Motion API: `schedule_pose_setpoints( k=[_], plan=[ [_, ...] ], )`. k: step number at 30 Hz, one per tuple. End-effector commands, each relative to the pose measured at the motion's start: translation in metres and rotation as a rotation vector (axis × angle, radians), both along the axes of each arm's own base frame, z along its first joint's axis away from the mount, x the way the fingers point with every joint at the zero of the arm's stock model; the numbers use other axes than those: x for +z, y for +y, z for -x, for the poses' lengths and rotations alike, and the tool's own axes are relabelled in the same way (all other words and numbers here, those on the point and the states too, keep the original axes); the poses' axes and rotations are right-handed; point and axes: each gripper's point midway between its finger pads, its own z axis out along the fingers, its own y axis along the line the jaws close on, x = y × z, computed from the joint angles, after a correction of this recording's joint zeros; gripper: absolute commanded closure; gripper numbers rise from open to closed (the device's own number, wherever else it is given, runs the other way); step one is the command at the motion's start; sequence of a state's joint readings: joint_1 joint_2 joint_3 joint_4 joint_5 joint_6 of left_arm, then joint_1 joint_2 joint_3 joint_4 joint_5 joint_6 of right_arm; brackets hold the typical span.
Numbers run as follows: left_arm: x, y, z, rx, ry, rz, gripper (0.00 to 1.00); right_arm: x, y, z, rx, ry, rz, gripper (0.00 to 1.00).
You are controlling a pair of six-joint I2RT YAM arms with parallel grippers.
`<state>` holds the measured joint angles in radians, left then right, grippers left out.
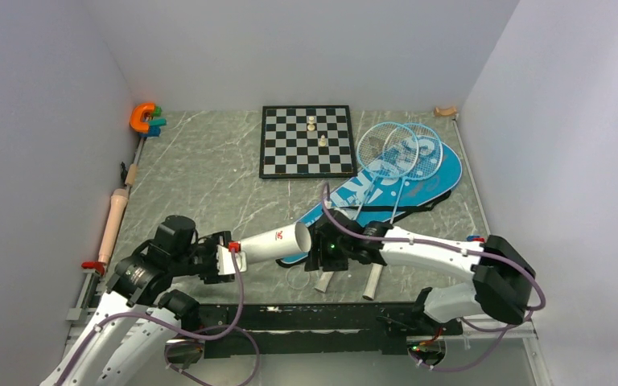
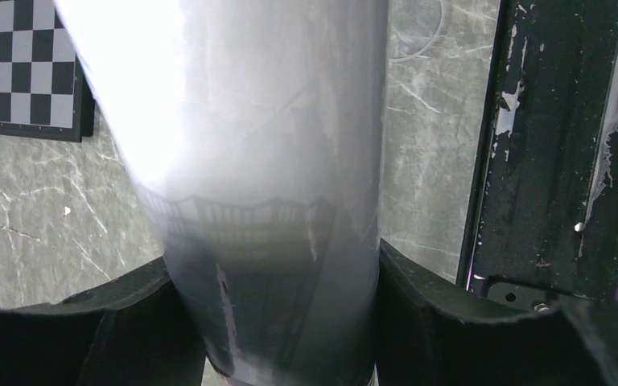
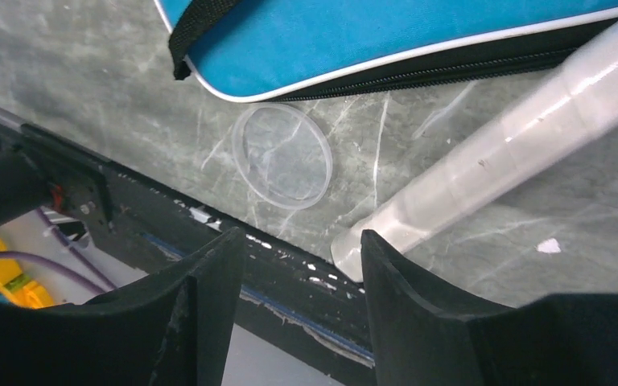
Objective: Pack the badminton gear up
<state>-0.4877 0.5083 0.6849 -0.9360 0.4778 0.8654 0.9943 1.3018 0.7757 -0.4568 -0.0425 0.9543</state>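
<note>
Quick one from my teleop session. On the left, the left end effector (image 1: pixel 231 259) was clamped on the closed end of the white tube (image 1: pixel 278 240), holding it up off the bench (image 1: pixel 209 177). The tube's long axis ran roughly left to right with the open mouth pointing right, straight at the other arm.

Just right of that mouth sat the right end effector (image 3: pixel 299 241), with its fingers apart and nothing between them. Through its wrist cam I could see a clear round lid (image 3: pixel 283 155) flat on the bench just ahead of the fingertips, between the bench's near rail and the edge of the blue bag (image 3: pixel 386 32). One white racket handle (image 3: pixel 491 153) lay diagonally just to the right of it.

The two rackets (image 1: pixel 394 149) were lying on top of the bag further right, not inside it, so the packing was far from done.

My guess was that the lid was next. The right arm was clearly the nearer one, and once lifted, the lid would have to turn to face left onto that mouth.
</note>
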Motion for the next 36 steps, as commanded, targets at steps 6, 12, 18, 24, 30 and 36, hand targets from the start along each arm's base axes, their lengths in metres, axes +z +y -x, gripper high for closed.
schedule_pose_setpoints(
  k=[6,12,18,24,30,36],
  plan=[
    [0.026,-0.005,0.007,-0.018,-0.036,0.069,0.51,-0.030,0.027,-0.003,-0.017,-0.007,0.037,0.47],
    [0.028,-0.005,0.007,-0.019,-0.040,0.077,0.50,-0.053,0.032,-0.001,-0.025,0.004,0.091,0.51],
    [0.029,-0.005,0.007,-0.021,-0.047,0.072,0.50,-0.068,0.025,-0.001,-0.042,0.008,0.150,0.60],
    [0.028,-0.005,0.008,-0.021,-0.042,0.073,0.50,-0.074,0.009,0.005,-0.059,0.005,0.233,0.74],
    [0.029,-0.006,0.009,-0.024,-0.041,0.080,0.50,-0.078,-0.007,0.010,-0.064,-0.030,0.359,0.76],
    [0.029,-0.005,0.010,-0.026,-0.040,0.078,0.50,-0.087,-0.015,0.020,-0.063,-0.043,0.440,0.80]
  ],
)
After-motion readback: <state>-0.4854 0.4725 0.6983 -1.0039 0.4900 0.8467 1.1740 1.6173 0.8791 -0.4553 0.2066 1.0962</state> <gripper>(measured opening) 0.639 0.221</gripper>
